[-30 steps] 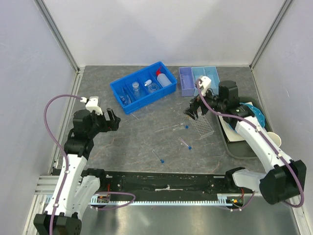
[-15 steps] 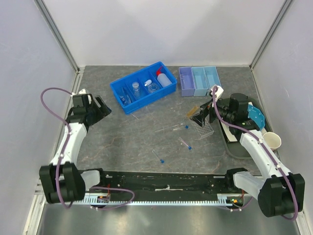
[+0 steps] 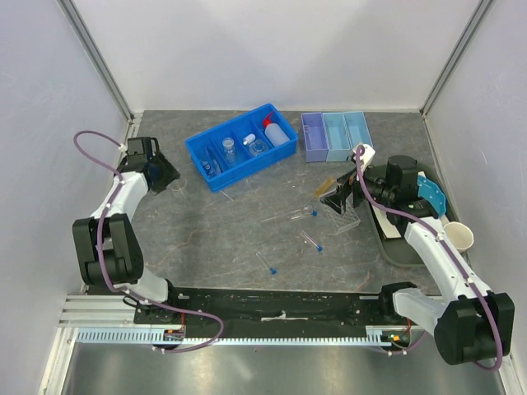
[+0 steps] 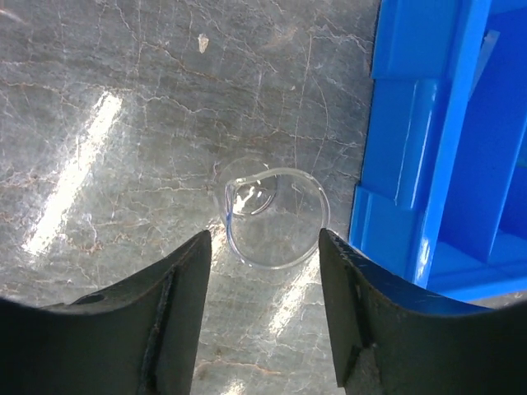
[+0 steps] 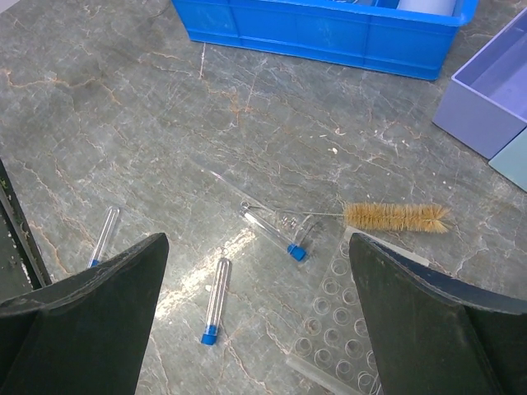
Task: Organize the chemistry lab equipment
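My left gripper [image 3: 167, 174] is open at the far left, just left of the blue bin [image 3: 216, 179]. In the left wrist view its jaws [image 4: 263, 255] stand apart above a small clear glass beaker [image 4: 272, 218] on the table, not touching it. The bin holds the red-capped squeeze bottle [image 3: 277, 132] and small glass flasks [image 3: 228, 149]. My right gripper [image 3: 335, 197] is open and empty over the clear tube rack [image 3: 349, 214]. Its wrist view [image 5: 257, 247] shows blue-capped test tubes [image 5: 215, 301] [image 5: 275, 233] [image 5: 104, 234], a tan bristle brush [image 5: 397, 216] and the rack [image 5: 350, 333]. No safety glasses show.
A purple and light-blue divided tray [image 3: 333, 136] stands at the back right. A grey tray [image 3: 394, 243] at the right edge carries the teal plate [image 3: 431, 194], with the beige cup [image 3: 459, 237] beside it. Grey walls close in three sides.
My left arm has swung back and to the far left, coming over the beaker beside the bin. My right gripper has barely moved, still over the rack.
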